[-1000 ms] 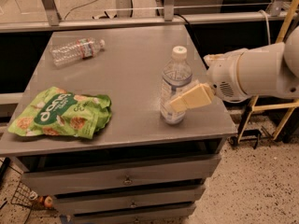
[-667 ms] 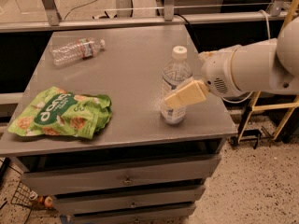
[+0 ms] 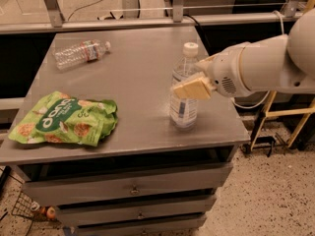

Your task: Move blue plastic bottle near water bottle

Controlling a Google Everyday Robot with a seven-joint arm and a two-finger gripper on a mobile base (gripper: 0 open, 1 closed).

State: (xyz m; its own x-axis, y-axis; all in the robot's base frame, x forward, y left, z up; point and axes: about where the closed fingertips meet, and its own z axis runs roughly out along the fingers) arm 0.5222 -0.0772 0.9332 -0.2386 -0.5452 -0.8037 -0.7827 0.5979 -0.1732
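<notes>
The blue plastic bottle [image 3: 183, 107] is seen standing upright on the desk [image 3: 138, 77], near the front right corner, with its white cap on top. The gripper [image 3: 193, 87] is held at the bottle's mid-height, reaching in from the right. A cream-coloured part of it is laid across the front of the bottle's body, so that the label is partly covered. Whether the gripper is clamped on the bottle or loose around it cannot be told. The gripper is carried by a thick white arm [image 3: 266, 65] stretched over the right edge of the desk.

The water bottle [image 3: 81, 53] is found lying on its side at the far left of the desk, well apart from the blue plastic bottle, with its cap pointed to the right. A crumpled green snack bag [image 3: 64, 119] is spread near the front left edge. Drawers [image 3: 130, 188] are fitted below the desk top, and a speckled floor [image 3: 266, 200] is seen beneath.
</notes>
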